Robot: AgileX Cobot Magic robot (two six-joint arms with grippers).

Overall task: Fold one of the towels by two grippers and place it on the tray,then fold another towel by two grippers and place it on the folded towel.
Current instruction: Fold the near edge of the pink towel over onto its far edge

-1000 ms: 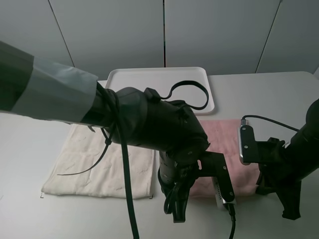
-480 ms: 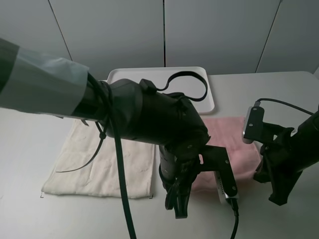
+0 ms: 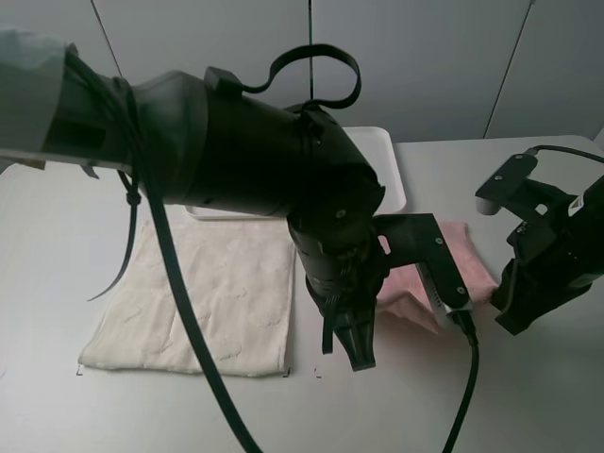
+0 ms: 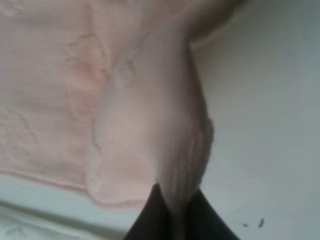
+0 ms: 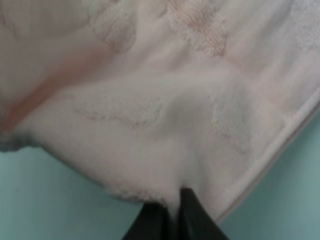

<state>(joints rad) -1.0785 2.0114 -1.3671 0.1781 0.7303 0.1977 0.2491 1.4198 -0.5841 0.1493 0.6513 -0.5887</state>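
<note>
Though wall grey, table (tray) white

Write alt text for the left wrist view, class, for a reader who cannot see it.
The left gripper pinches a bunched fold of the pale pink towel between its two black tips, and the cloth rises in a ridge toward the camera. The rest of the towel spreads away over the pale table.

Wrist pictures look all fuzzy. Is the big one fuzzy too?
Left wrist view: the pink towel is out of focus, close to the lens; right wrist view: equally blurred, the table tinted greenish; exterior high view: sharper, evenly lit.
</note>
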